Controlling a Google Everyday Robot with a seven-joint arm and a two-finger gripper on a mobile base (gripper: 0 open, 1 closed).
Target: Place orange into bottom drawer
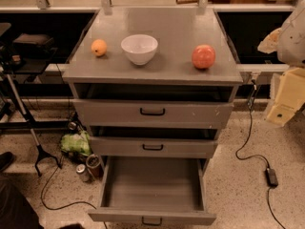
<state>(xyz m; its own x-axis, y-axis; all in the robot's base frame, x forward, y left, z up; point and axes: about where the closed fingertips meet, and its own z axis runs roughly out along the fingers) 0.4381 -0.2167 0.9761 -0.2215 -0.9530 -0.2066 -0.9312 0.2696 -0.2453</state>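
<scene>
The orange (99, 47) sits on the left of the grey cabinet top (171, 23), just left of a white bowl (139, 48). The bottom drawer (152, 185) is pulled far out and its inside is bare; its black handle shows at the front edge. My gripper (285, 99) shows as pale, yellowish parts at the right edge of the camera view, beside the cabinet and far from both the orange and the drawer. It holds nothing that I can see.
A larger reddish-pink fruit (203, 57) sits on the right of the top. The two upper drawers (152, 111) stand slightly ajar. Cans (88, 168) and a green bag (75, 143) lie on the floor left of the cabinet. A cable with a power brick (271, 176) lies on the right.
</scene>
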